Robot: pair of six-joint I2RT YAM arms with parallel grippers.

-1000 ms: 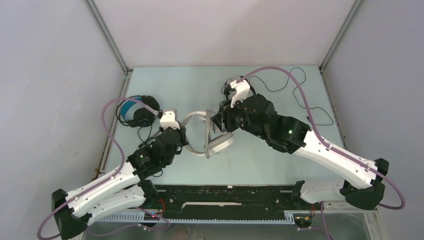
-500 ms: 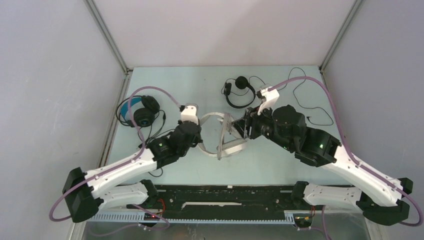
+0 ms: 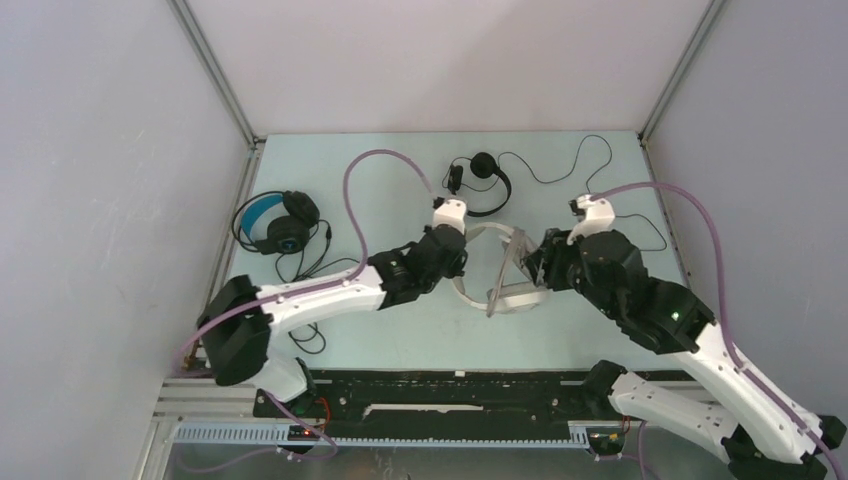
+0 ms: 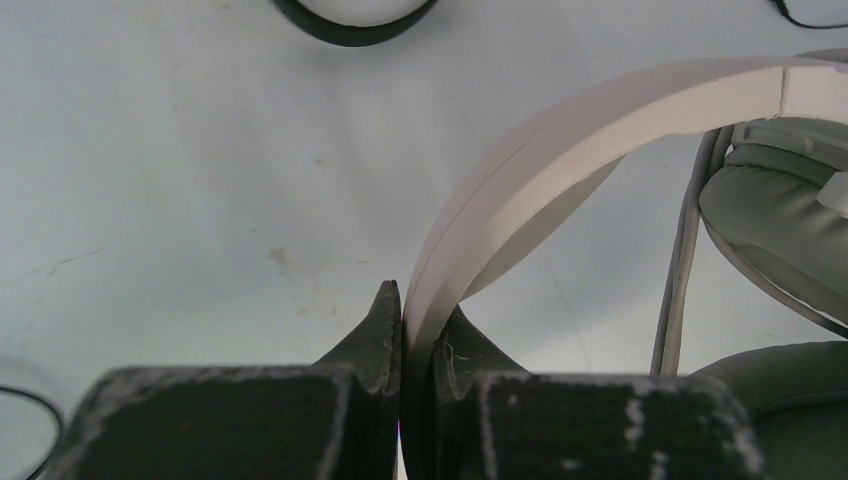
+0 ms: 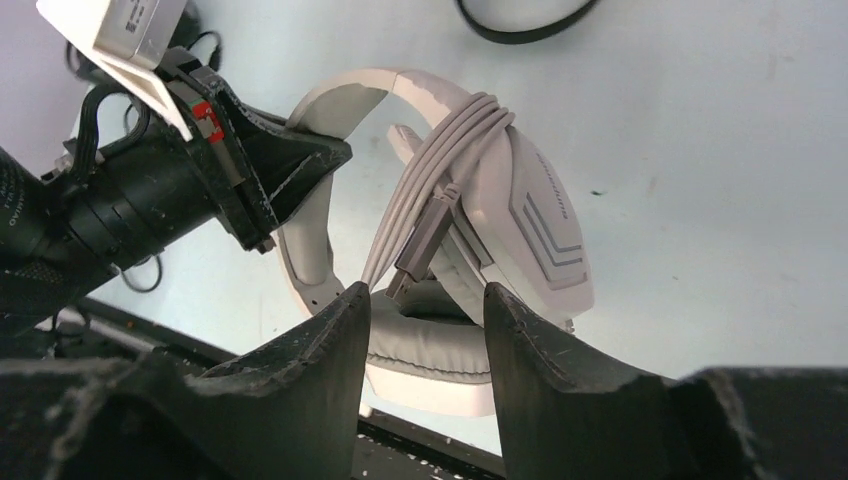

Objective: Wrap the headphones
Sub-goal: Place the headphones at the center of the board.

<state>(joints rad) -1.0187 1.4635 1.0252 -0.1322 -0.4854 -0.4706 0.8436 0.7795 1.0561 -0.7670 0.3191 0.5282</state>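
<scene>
At the middle of the pale table (image 3: 380, 190), the left gripper (image 4: 418, 306) is clamped on the band of the large white over-ear headset (image 3: 512, 292), steadying it. The right gripper (image 5: 422, 291) stands part-open astride the coiled grey cable (image 5: 440, 170), seemingly to secure it. Whether it actually grips is unclear.

White over-ear headset (image 5: 535, 225): white band and cups, grey chevron stripes on the cup shell, grey ear pads, pale grey cable (image 5: 440, 165).
On-ear headset (image 3: 484, 166): black throughout.
Bulky over-ear headset (image 3: 288, 236): black, bright blue lining under the band.
Table (image 3: 380, 190): pale blue-green, faint brownish scuffs.
Arms (image 3: 320, 295): white shells, black joints, with purple hoses (image 3: 383, 153).
Fingers (image 5: 320, 370): black, edges worn grey.
</scene>
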